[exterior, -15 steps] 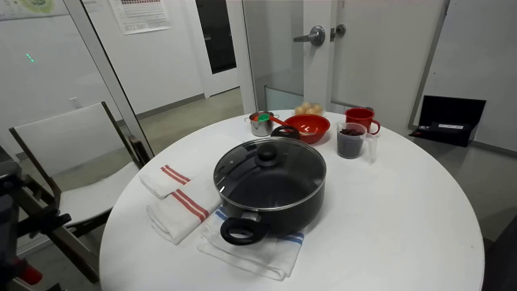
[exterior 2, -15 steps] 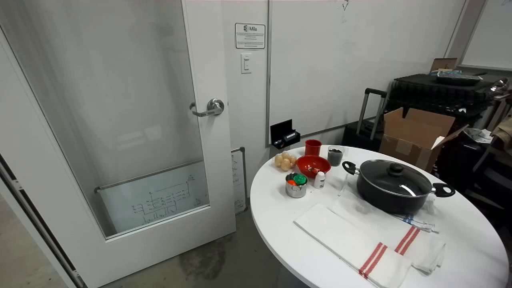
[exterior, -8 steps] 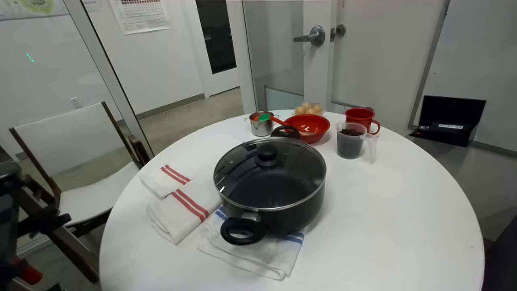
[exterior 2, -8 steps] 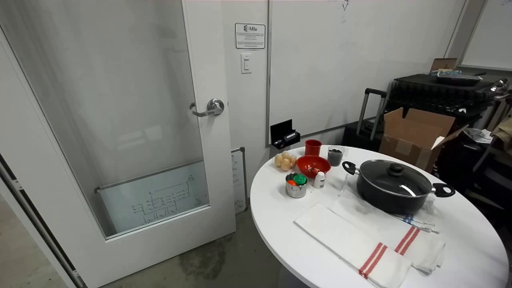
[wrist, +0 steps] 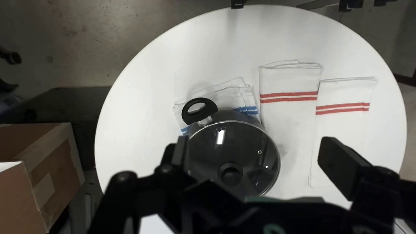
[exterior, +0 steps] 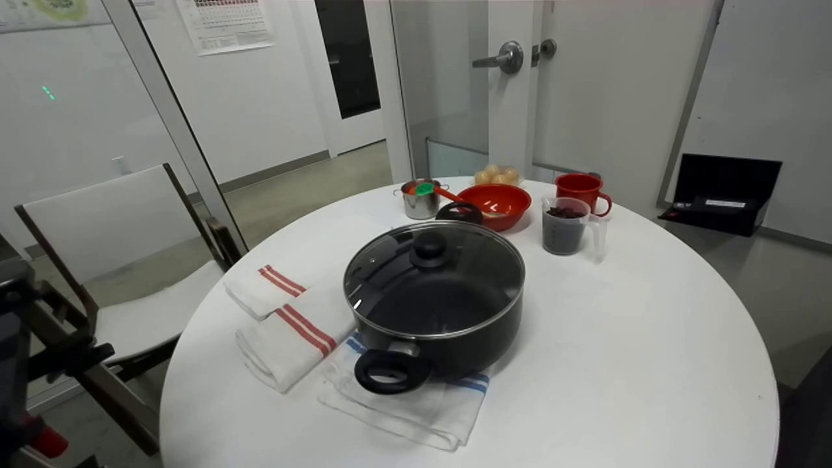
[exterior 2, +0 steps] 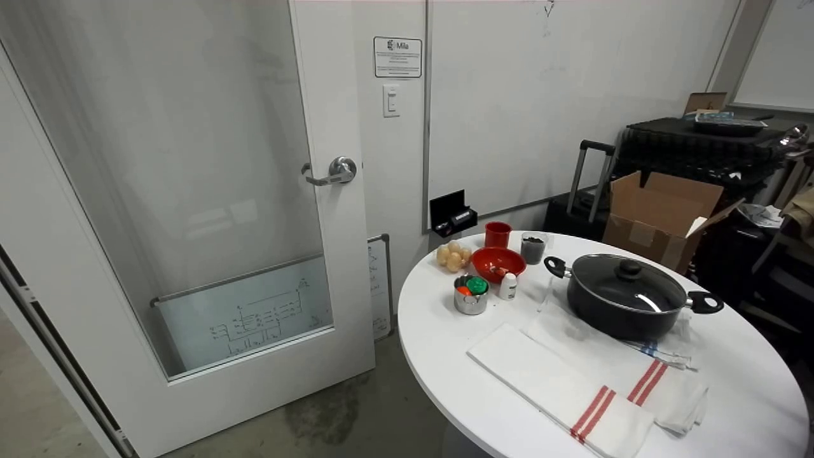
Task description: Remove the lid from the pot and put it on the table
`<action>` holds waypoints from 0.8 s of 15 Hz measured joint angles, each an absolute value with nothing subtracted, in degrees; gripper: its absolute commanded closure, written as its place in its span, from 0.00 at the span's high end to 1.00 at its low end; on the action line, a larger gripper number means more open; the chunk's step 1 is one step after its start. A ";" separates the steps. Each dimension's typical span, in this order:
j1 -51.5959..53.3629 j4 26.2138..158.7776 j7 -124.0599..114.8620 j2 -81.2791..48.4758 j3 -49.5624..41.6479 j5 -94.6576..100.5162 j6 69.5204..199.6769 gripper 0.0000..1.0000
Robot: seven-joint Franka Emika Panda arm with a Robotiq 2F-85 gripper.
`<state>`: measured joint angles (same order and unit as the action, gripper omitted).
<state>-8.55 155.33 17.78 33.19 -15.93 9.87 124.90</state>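
The glass lid (exterior: pixel 396 292) with a metal rim and black centre knob lies on the black pot (exterior: pixel 481 354), covering it. The lid (exterior 2: pixel 604 280) and pot (exterior 2: pixel 598 312) also show in another exterior view. The pot stands on a towel on the round white table (exterior: pixel 624 364). In the wrist view my gripper (wrist: pixel 258 148) is open and empty, above the table. The lid (wrist: pixel 240 139) shows below, between the fingers and nearer the left finger. The lower part of the pot (wrist: pixel 234 116) is hidden by the gripper. The gripper is not in either exterior view.
Red-striped towels (exterior: pixel 296 338) lie beside the pot. A blue-striped towel (exterior: pixel 416 409) lies under it. A red bowl (exterior: pixel 497 201), a small metal pot (exterior: pixel 421 205), a red mug (exterior: pixel 578 188) and a measuring cup (exterior: pixel 564 234) stand behind. A cardboard box (exterior 2: pixel 655 216) is beyond the table.
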 measured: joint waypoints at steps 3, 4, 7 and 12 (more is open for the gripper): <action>-6.76 152.29 18.90 25.97 -15.92 9.53 128.66 1.00; -6.21 151.00 19.38 23.30 -15.89 9.22 129.83 1.00; -4.83 146.49 20.95 14.80 -15.59 7.58 133.09 1.00; -4.53 137.53 23.46 0.78 -13.71 3.86 135.97 1.00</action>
